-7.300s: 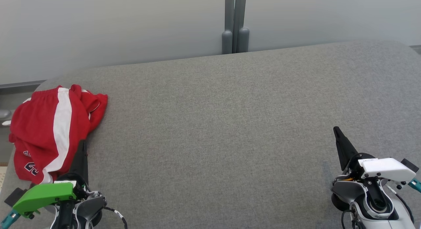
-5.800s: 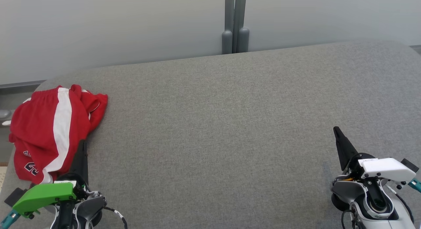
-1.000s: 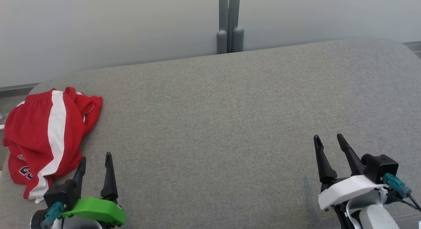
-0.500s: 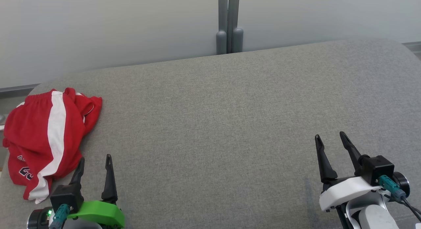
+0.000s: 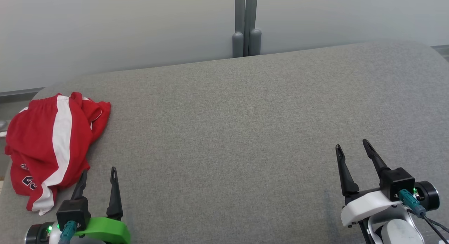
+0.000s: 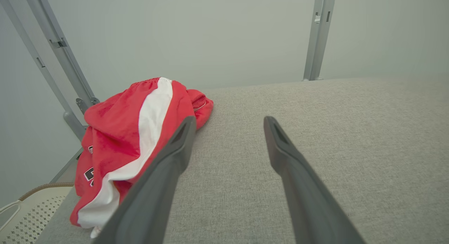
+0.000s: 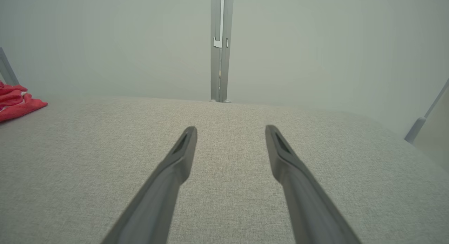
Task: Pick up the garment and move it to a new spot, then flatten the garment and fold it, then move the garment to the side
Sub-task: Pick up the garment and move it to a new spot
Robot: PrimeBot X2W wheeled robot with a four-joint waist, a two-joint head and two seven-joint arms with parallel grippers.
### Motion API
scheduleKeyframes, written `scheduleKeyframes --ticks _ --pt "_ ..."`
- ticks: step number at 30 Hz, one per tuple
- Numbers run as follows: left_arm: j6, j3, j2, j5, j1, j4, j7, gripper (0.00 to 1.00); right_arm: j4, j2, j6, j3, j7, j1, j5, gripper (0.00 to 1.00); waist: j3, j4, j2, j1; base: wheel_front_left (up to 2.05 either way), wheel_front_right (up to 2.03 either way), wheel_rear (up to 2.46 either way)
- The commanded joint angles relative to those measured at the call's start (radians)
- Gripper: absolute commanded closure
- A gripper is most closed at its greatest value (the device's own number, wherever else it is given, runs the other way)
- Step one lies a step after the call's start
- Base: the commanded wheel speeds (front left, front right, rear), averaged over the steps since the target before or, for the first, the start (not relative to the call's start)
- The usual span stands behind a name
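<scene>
A crumpled red garment (image 5: 49, 146) with a white stripe and dark lettering lies at the far left edge of the grey upholstered surface (image 5: 231, 131). In the left wrist view the garment (image 6: 129, 139) sits just left of my fingers. My left gripper (image 5: 99, 171) stands open at the lower left, its left finger close beside the garment's near edge, nothing between the fingers. My right gripper (image 5: 350, 145) is open over bare fabric at the lower right, far from the garment (image 7: 17, 100). In the wrist views both the left gripper (image 6: 228, 119) and the right gripper (image 7: 229, 128) hold nothing.
A pale wall with a grey vertical post (image 5: 246, 25) stands behind the surface. The surface's left edge drops off by the garment, where a white perforated basket (image 6: 31, 212) sits below. Slanted grey frame bars (image 6: 59, 54) rise at the left.
Both grippers went from shut to open and turned so their fingers point up the view. In the last second the left gripper slid slightly down and the camera shifted a little. The garment has not moved.
</scene>
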Motion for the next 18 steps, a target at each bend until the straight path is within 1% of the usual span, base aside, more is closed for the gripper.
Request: scheduleKeyframes --ticks 1,6,10,14,18 --pt "0.003 0.006 0.004 0.01 0.015 0.002 -0.005 0.0 -0.004 0.002 0.0 0.0 -0.004 0.01 -0.008 0.0 0.0 0.002 0.0 0.0 0.0 0.0 0.0" --pt "0.007 0.014 0.001 0.004 0.014 0.01 -0.004 0.0 -0.012 0.004 0.0 -0.001 -0.004 0.011 -0.008 0.0 -0.001 0.013 0.0 0.0 0.0 0.0 0.0" --pt "0.013 0.026 -0.001 -0.002 0.012 0.016 -0.004 0.0 -0.013 0.005 0.0 0.017 -0.004 0.012 -0.003 0.0 0.001 0.033 0.0 0.0 0.0 0.0 0.0" --pt "0.015 0.039 -0.003 -0.011 0.011 0.021 -0.004 0.0 -0.006 0.006 0.0 0.031 -0.004 0.014 0.014 0.0 0.0 0.076 0.0 0.0 0.0 0.0 0.0" --pt "0.019 0.042 -0.005 -0.014 0.021 0.031 -0.004 0.0 0.013 0.007 0.0 0.06 -0.004 0.011 0.019 0.0 -0.005 0.139 0.0 0.0 0.0 0.0 0.0"
